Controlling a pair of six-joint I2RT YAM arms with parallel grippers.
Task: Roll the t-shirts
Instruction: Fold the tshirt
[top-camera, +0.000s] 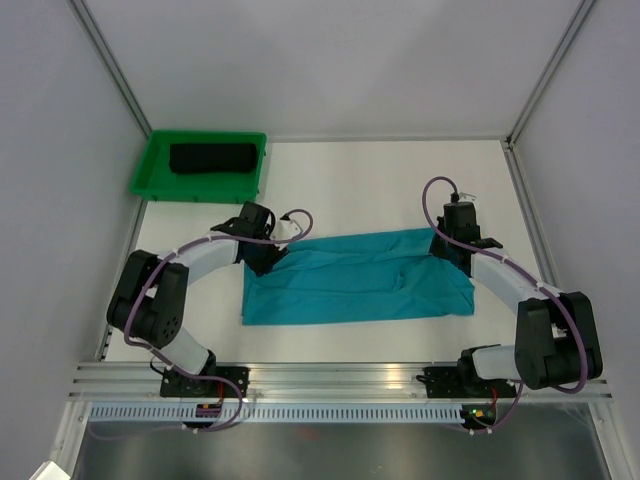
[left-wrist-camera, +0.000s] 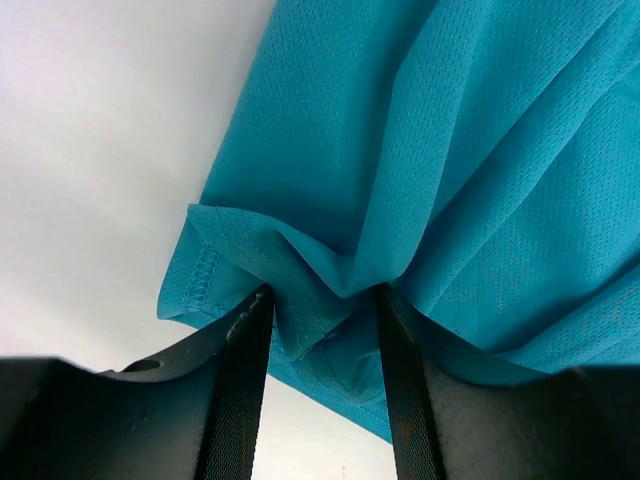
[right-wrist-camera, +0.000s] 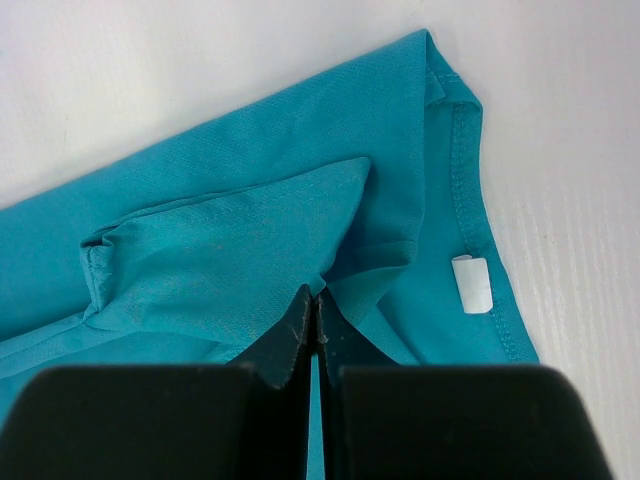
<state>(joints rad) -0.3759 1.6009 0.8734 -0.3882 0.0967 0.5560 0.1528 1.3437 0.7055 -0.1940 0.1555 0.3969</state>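
Observation:
The teal t-shirt (top-camera: 355, 280) lies folded into a long band across the middle of the table. My left gripper (top-camera: 268, 262) is at its left end. In the left wrist view the left gripper (left-wrist-camera: 322, 295) has its jaws apart, with a loose bunched fold of the teal t-shirt (left-wrist-camera: 480, 150) and its hem between them. My right gripper (top-camera: 450, 258) is at the right end. In the right wrist view the right gripper (right-wrist-camera: 314, 295) is shut, pinching a fold of the teal t-shirt (right-wrist-camera: 230, 230) near the collar. The black t-shirt (top-camera: 212, 158) lies rolled in the tray.
The green plastic tray (top-camera: 200, 192) stands at the back left corner of the table. A white label (right-wrist-camera: 470, 284) shows inside the teal collar. Metal frame posts rise at both back corners, and a rail runs along the near edge.

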